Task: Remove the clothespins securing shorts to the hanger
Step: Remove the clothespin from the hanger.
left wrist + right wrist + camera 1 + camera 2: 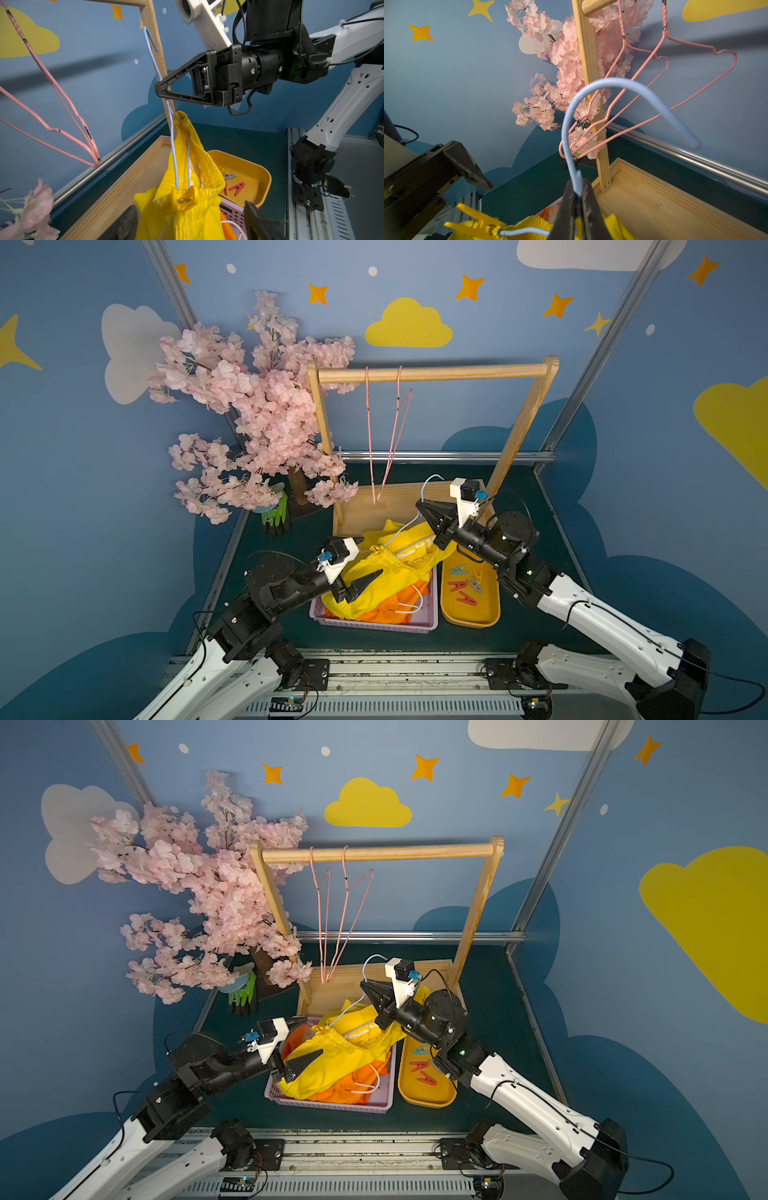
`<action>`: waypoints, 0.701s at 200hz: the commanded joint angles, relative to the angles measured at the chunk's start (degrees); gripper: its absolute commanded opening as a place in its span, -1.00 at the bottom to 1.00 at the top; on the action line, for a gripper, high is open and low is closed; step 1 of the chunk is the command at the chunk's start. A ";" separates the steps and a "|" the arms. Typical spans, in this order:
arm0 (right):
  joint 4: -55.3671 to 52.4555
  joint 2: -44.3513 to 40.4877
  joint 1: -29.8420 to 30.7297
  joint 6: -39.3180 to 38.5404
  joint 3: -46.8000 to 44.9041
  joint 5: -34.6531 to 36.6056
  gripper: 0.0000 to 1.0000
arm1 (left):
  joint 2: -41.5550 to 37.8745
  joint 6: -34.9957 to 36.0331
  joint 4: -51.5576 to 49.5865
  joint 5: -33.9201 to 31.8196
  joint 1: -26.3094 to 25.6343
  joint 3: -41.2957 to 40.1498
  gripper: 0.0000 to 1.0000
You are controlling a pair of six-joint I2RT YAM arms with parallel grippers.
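Blue hanger point(612, 82) held above the lilac basket point(374, 624)

The right pincer point(577, 195), arm angled in over the basket, is clamped on the hanger's neck. The yellow shorts point(374, 568) trail from it into the basket, a yellow clothespin point(185, 197) on the waistband. The left pincer point(190, 204) gapes wide around that pin, its tips blurred and cut off.

Even, fairly bright light; soft shadows on wall point(446, 83); fisheye bending at edges; close blue hanger point(610, 81) blurred.
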 commanded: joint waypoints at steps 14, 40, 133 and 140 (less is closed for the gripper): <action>1.70 -0.75 -0.34 0.44 0.03 -0.14 -1.00 | 1.86 -3.60 4.39 1.28 -0.09 -0.05 0.38; 1.52 -1.01 -0.35 0.33 -0.14 0.08 -1.00 | 3.17 -4.35 5.23 2.47 -0.09 0.04 0.15; 0.14 -0.84 -0.34 0.29 -0.86 1.05 -1.00 | 3.94 -5.06 5.54 1.54 -0.09 0.47 -0.94; 0.28 -0.83 -0.40 0.37 -1.11 1.15 -1.00 | 3.98 -5.25 5.56 1.27 -0.12 0.47 -0.94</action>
